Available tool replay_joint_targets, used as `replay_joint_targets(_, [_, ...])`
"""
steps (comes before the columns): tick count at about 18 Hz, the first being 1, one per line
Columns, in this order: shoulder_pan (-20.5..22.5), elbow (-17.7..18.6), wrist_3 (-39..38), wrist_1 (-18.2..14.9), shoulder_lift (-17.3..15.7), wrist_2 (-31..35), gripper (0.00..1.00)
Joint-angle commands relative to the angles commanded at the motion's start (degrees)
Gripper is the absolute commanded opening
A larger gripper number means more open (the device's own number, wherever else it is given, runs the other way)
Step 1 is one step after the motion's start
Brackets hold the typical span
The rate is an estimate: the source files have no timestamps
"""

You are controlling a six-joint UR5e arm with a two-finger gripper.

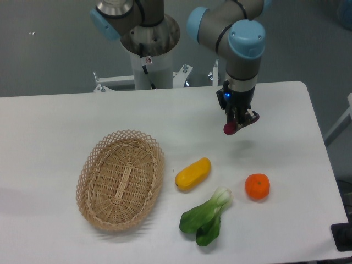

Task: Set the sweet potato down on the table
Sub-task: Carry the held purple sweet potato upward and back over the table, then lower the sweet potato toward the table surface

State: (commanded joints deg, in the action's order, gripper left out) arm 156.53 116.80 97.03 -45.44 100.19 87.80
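The sweet potato [229, 129] is a small dark reddish-purple tuber; only its lower end shows, sticking out below the gripper's fingers. My gripper [237, 121] is shut on it and holds it above the white table [49, 126], right of centre and toward the back. A faint shadow lies on the table just below and to the right of it. Most of the sweet potato is hidden by the fingers.
An oval wicker basket [121, 179] stands at the left front. A yellow oblong vegetable [193, 174], a green bok choy [207, 217] and a round orange fruit [257, 186] lie in front of the gripper. The robot's base [149, 60] stands at the back.
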Motion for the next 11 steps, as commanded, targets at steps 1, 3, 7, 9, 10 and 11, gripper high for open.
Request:
replay_joint_targets(1, [0.0,0.0,-0.1,0.1,0.5,-0.1,0.17])
replay_joint_targets(3, [0.0,-0.2,-0.1,0.3,2.0,-0.4,0.17])
replay_joint_targets(7, [0.0,0.0,0.0,0.3,3.5,-0.5,0.18])
replay_joint_targets(9, [-0.1,0.0,-0.1,0.3,3.9,-0.5,0.20])
replay_joint_targets(10, [-0.1,0.0,-0.2,0.3,3.9,-0.5,0.21])
replay_joint_targets(11, [-0.1,0.0,-0.3,0.3,4.0,-0.5,0.23])
